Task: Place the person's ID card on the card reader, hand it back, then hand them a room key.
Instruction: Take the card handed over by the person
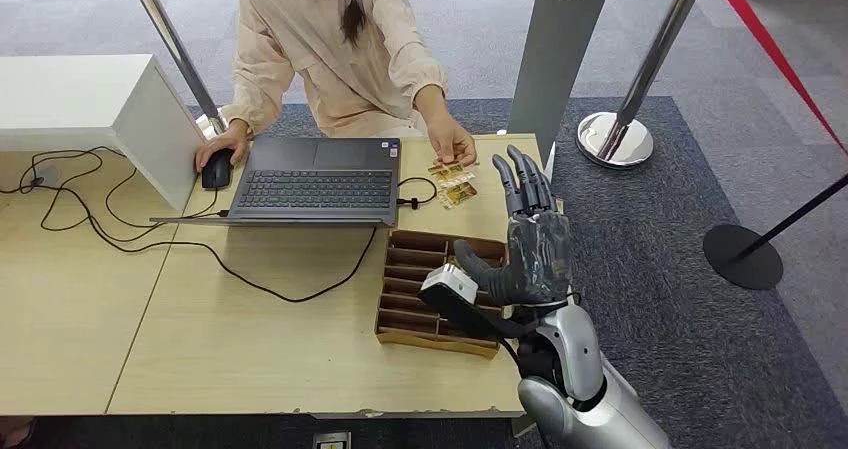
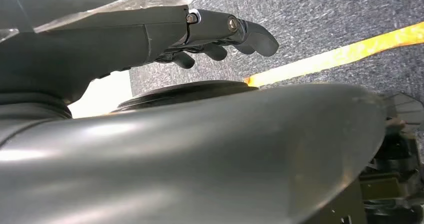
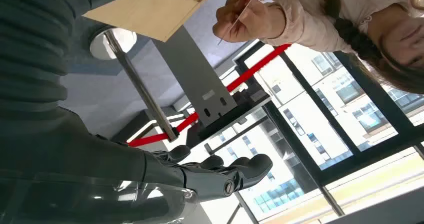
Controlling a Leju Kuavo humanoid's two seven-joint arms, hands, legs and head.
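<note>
Waiting with right hand raised just off the laptop's right side, fingers spread, palm turned forward, nothing held; judged a receiving pose, presented so that a card can be put into it. Noted across from it, past the laptop's right rear corner, the person's hand pinching a thin card, taken to be the ID card and not yet passed over. Noted beneath that hand, right of the laptop on the bench, two small gold-toned cards; cannot tell whether room keys. Found off the laptop's right front corner a wooden slotted tray, presumably card storage kept within reach. Could not identify a card reader with certainty. Recorded left hand hanging away from the laptop, over grey carpet, fingers loosely bent and apart, gripping nothing; judged idle for this step. Assessed progress as opening stage: handover pending, reading, return and key issue outstanding.
</note>
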